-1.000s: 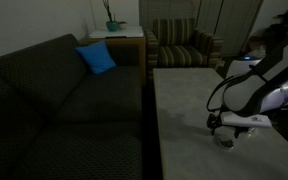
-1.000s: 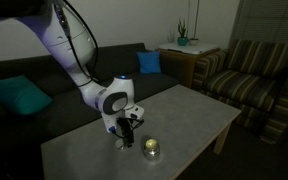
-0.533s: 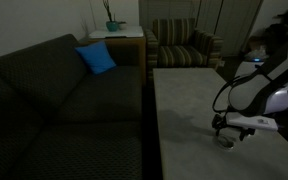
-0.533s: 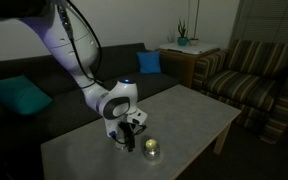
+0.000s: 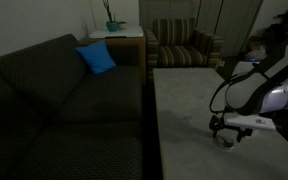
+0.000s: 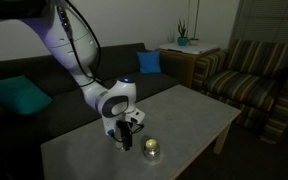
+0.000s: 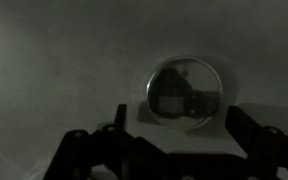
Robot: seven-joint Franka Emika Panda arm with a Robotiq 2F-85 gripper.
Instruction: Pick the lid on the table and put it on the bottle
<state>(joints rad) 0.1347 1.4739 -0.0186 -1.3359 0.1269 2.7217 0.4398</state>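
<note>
The bottle point(image 6: 151, 150) is a small squat glassy container with a yellowish glow, standing on the pale table point(image 6: 184, 115) near its front edge. My gripper point(image 6: 126, 138) hangs low over the table just beside the bottle, also seen in an exterior view point(image 5: 227, 137). In the wrist view a round flat shiny disc, the lid point(image 7: 184, 92), lies on the table between and just beyond my gripper point(image 7: 176, 135), whose jaws stand wide apart on either side of it. They hold nothing. The bottle shows partly at the bottom left of the wrist view.
A dark sofa point(image 5: 64, 100) with blue cushions point(image 5: 97, 58) runs along the table's long side. A striped armchair point(image 6: 249, 75) and a side table with a plant point(image 5: 114, 30) stand beyond. The table edge is close to the bottle.
The gripper has shifted slightly towards the bottle and a little lower over the lid; in the last half second it has barely moved. The jaws stay open.
</note>
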